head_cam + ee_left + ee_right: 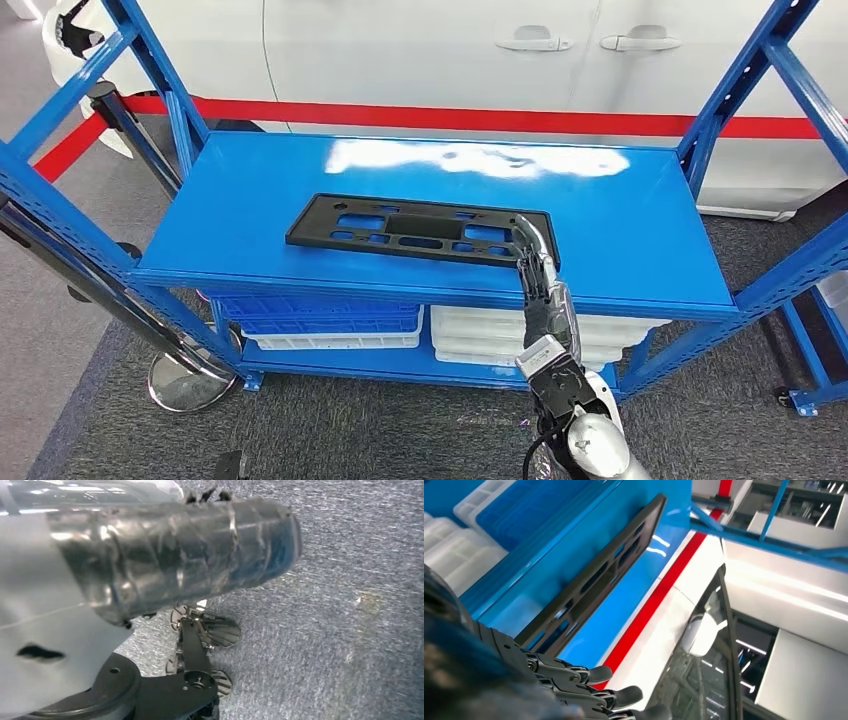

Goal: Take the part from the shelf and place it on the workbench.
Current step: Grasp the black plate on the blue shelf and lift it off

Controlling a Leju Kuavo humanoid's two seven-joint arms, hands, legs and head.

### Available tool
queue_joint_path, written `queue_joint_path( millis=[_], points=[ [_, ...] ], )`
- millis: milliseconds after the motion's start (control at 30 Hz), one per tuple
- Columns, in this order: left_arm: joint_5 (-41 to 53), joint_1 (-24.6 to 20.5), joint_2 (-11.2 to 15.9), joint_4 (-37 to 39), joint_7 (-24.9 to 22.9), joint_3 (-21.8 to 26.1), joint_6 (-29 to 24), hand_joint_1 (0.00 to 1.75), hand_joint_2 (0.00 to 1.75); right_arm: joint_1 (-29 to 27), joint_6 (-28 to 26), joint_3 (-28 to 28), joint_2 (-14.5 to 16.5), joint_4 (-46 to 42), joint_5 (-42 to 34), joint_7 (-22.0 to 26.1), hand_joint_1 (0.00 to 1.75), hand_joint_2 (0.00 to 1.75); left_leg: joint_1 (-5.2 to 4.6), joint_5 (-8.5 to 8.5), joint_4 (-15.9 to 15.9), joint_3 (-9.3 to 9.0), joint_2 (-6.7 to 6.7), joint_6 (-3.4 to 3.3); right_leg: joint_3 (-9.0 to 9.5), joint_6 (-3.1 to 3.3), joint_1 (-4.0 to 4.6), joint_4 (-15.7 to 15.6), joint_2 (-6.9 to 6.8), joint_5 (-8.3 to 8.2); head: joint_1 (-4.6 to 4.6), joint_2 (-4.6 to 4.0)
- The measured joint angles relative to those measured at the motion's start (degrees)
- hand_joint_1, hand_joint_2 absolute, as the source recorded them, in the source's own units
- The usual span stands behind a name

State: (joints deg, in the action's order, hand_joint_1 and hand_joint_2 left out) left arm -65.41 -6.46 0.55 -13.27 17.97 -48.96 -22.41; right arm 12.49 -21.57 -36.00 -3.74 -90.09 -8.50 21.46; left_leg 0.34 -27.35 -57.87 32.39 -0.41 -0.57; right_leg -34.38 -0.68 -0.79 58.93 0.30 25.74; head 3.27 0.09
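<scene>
While fingers (596, 674) of the right hand (535, 262) stretch out, spread, holding nothing, the black part (400, 226) lies flat on blue shelf (620, 230) just beside them; left hand's fingers: can't tell.

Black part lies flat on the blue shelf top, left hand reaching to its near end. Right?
Wrong hand. The head view shows the right hand at the end of the black part, coming in on the robot's right side. The part does lie flat on the blue shelf top. The fingers are open and do not grip it.
</scene>
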Motion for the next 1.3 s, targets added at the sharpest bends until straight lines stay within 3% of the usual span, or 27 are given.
queue_joint_path(
  millis=[100, 200, 233, 267, 300, 367, 433, 533, 600, 700, 733, 767, 800, 867, 933, 1000, 1100, 1167, 1233, 1267, 1300],
  points=[
    [0.1, -0.1, 0.0, 0.0, 0.0, 0.0, 0.0, 0.00, 0.00, 0.1, 0.0, 0.0, 0.0, 0.0, -0.1, 0.1, 0.00, 0.00, 0.20, -1.93, -2.8, 1.09, 0.09, 0.78, 0.38, 1.07, -0.17, -0.3, -0.03, 0.05, 0.15, 0.00],
    [0.2, -0.2, 0.0, 0.0, 0.0, 0.0, 0.0, 0.00, 0.00, 0.1, 0.1, 0.0, 0.0, 0.0, -0.2, 0.2, 0.00, 0.00, 0.28, -6.44, -13.5, 6.58, 0.12, 1.20, 0.62, 1.68, -0.01, -0.3, -0.19, 0.31, 0.38, 0.00],
    [0.1, -0.2, 0.0, 0.0, -0.1, 0.0, 0.0, 0.00, 0.00, 0.1, 0.1, 0.0, 0.0, 0.1, -0.3, 0.2, 0.00, 0.00, 0.29, -6.84, -16.0, 8.08, 0.12, 1.20, 0.70, 1.80, 0.11, -0.3, -0.18, 0.40, 0.38, 0.00],
    [0.1, -0.2, 0.0, 0.0, -0.1, 0.0, 0.0, 0.00, 0.00, 0.1, 0.2, 0.0, 0.0, 0.2, -0.3, 0.2, 0.00, 0.00, 0.28, -6.14, -16.6, 8.68, 0.12, 1.10, 0.83, 1.88, 0.22, -0.2, -0.12, 0.53, 0.39, 0.00],
    [0.1, -0.1, 0.0, 0.0, -0.1, 0.0, 0.0, 0.00, 0.00, 0.1, 0.2, 0.0, 0.0, 0.2, -0.3, 0.2, 0.00, 0.00, 0.25, -4.42, -14.9, 8.23, 0.12, 0.90, 1.05, 1.92, 0.31, -0.2, -0.02, 0.70, 0.39, 0.00],
    [0.0, -0.1, 0.1, 0.0, -0.1, 0.0, 0.0, 0.00, 0.00, 0.1, 0.3, 0.0, 0.0, 0.3, -0.3, 0.2, 0.00, 0.00, 0.05, -0.04, -7.9, 5.44, 0.10, 0.25, 1.58, 1.79, 0.49, -0.1, 0.14, 1.16, 0.37, 0.00],
    [0.0, -0.3, 0.2, 0.0, -0.1, 0.0, 0.1, 0.00, 0.00, 0.2, 0.4, 0.0, 0.0, 0.4, -0.3, 0.2, 0.00, 0.00, -0.26, 1.65, -2.4, 3.01, 0.08, -0.30, 1.73, 1.34, 0.71, 0.0, 0.22, 1.54, 0.33, 0.00],
    [0.0, -0.4, 0.2, 0.0, -0.1, 0.0, 0.1, 0.00, 0.00, 0.2, 0.3, 0.0, 0.0, 0.4, -0.3, 0.2, 0.00, 0.00, -0.31, 1.33, -0.7, 2.15, 0.08, -0.84, 1.71, 0.47, 0.74, -0.2, 0.20, 1.74, 0.34, 0.00],
    [0.0, -0.2, 0.2, 0.0, 0.0, 0.0, 0.1, 0.00, 0.00, 0.2, 0.1, 0.0, 0.0, 0.4, -0.3, 0.2, 0.00, 0.00, 0.05, 1.42, 0.1, 1.40, 0.13, -1.34, 1.06, -0.16, 0.75, 1.6, 0.12, 2.87, 0.22, 0.00],
    [0.1, -0.2, 0.2, 0.0, 0.0, 0.0, 0.1, 0.00, 0.00, 0.0, -0.3, 0.0, 0.0, 0.4, -0.4, 0.2, 0.00, 0.00, 0.18, 1.12, 0.4, 0.64, 0.21, -1.95, -4.13, -0.80, 0.49, 11.4, 0.04, 6.80, 0.07, 0.00],
    [0.1, -0.3, 0.2, 0.0, 0.0, 0.0, 0.0, 0.00, 0.00, -0.2, -0.4, 0.0, -0.1, 0.4, -0.4, 0.2, 0.00, 0.00, 0.17, 0.92, 0.4, 0.43, 0.19, -2.03, -5.99, -0.95, 0.35, 14.3, 0.03, 7.32, 0.07, 0.00],
    [0.1, -0.3, 0.2, 0.0, 0.0, 0.0, 0.0, 0.00, 0.00, -0.4, -0.4, 0.0, -0.1, 0.4, -0.4, 0.1, 0.00, 0.00, 0.17, 0.69, 0.4, 0.15, 0.16, -2.06, -7.04, -1.07, 0.21, 15.4, 0.01, 6.83, 0.07, 0.00],
    [0.1, -0.2, 0.1, 0.0, 0.0, 0.0, 0.0, 0.00, 0.00, -0.5, -0.4, 0.0, -0.1, 0.4, -0.5, 0.1, 0.00, 0.00, 0.19, 0.41, 0.4, -0.22, 0.13, -2.01, -6.99, -1.13, 0.09, 14.3, -0.02, 5.26, 0.07, 0.00],
    [0.1, -0.2, 0.0, 0.0, 0.0, 0.0, -0.1, 0.00, 0.00, -0.5, -0.4, 0.0, -0.2, 0.4, -0.6, 0.1, 0.00, 0.00, 0.22, -0.30, 0.3, -1.10, 0.09, -1.71, -4.25, -1.05, -0.12, 7.1, -0.10, 0.74, 0.04, 0.00],
    [0.1, -0.3, -0.1, 0.0, 0.0, 0.0, -0.3, 0.00, 0.00, -0.4, -0.4, 0.0, -0.2, 0.4, -0.7, 0.0, 0.00, 0.00, 0.01, -1.00, 0.1, -1.56, 0.03, -1.08, -1.44, -0.66, -0.03, 1.1, -0.11, -1.30, 0.09, 0.00],
    [0.1, -0.4, -0.1, 0.0, -0.1, 0.0, -0.5, 0.00, 0.00, -0.4, -0.4, 0.0, -0.2, 0.4, -0.7, -0.1, 0.00, 0.00, -0.16, -1.34, 0.1, -1.68, 0.02, -0.44, -0.72, -0.11, 0.22, -0.1, 0.02, -0.95, 0.15, 0.00],
    [0.1, -0.5, -0.2, 0.0, -0.3, 0.0, -0.8, 0.00, 0.00, -0.2, -0.4, 0.0, -0.2, 0.4, -0.6, -0.1, 0.00, 0.00, 0.05, -2.52, -1.2, -1.35, 0.10, 0.41, -0.24, 0.87, -0.05, -0.5, 0.13, -0.86, 0.31, 0.00],
    [0.1, -0.5, -0.2, 0.0, -0.3, 0.0, -0.9, 0.00, 0.00, 0.0, -0.4, 0.0, -0.2, 0.4, -0.4, -0.2, 0.00, 0.00, 0.21, -5.26, -7.1, 1.72, 0.12, 0.92, 0.19, 1.40, -0.20, -0.7, -0.01, -0.65, 0.61, 0.00],
    [0.2, -0.5, -0.2, 0.0, -0.4, 0.0, -0.9, 0.00, 0.00, 0.0, -0.4, 0.0, -0.2, 0.4, -0.3, -0.3, 0.00, 0.00, 0.31, -7.52, -14.6, 6.26, 0.13, 1.23, 0.39, 1.73, -0.14, -0.7, -0.09, -0.37, 0.77, 0.00],
    [0.2, -0.5, -0.2, 0.0, -0.4, 0.0, -0.9, 0.00, 0.00, 0.0, -0.4, 0.0, -0.2, 0.4, -0.3, -0.4, 0.00, 0.00, 0.32, -7.23, -16.3, 7.68, 0.14, 1.29, 0.56, 1.80, -0.11, -0.7, -0.06, -0.20, 0.77, 0.00],
    [0.2, -0.4, -0.2, 0.0, -0.4, 0.0, -1.0, 0.00, 0.00, 0.0, -0.4, 0.0, -0.2, 0.4, -0.2, -0.5, 0.00, 0.00, 0.32, -5.80, -15.8, 8.03, 0.14, 1.26, 0.82, 1.79, -0.11, -0.7, 0.02, 0.00, 0.79, 0.00]
  ],
)
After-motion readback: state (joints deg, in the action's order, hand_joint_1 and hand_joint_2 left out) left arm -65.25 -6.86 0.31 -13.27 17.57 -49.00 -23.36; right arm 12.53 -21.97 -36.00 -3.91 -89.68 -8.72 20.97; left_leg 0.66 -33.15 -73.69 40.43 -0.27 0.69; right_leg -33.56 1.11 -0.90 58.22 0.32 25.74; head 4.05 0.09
